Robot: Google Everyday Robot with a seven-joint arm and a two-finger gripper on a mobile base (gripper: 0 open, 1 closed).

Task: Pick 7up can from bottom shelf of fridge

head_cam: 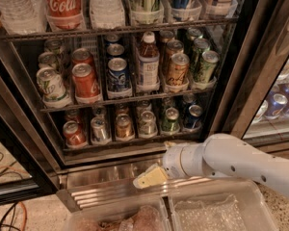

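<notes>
The fridge [231, 81] stands open in front of me. Its bottom shelf [130, 146] holds a row of cans in clear lanes. The 7up can [100, 129], green with a shiny top, stands fifth from the left, between a silver-grey can and a blue can. A red can, a pale whitish-silver can and a brown-orange can stand further left. My gripper [151, 177], cream-tipped on a white arm [231, 160], sits below the shelf in front of the ribbed steel base strip [106, 191], lower left of the 7up can and apart from it.
The rack above holds more cans and a bottle [148, 64]. Two clear plastic bins [216, 211] lie at the bottom edge under the arm. The open door frame [14, 143] runs along the left, with cables [9, 211] on the floor. A neighbouring cooler [279, 105] is at right.
</notes>
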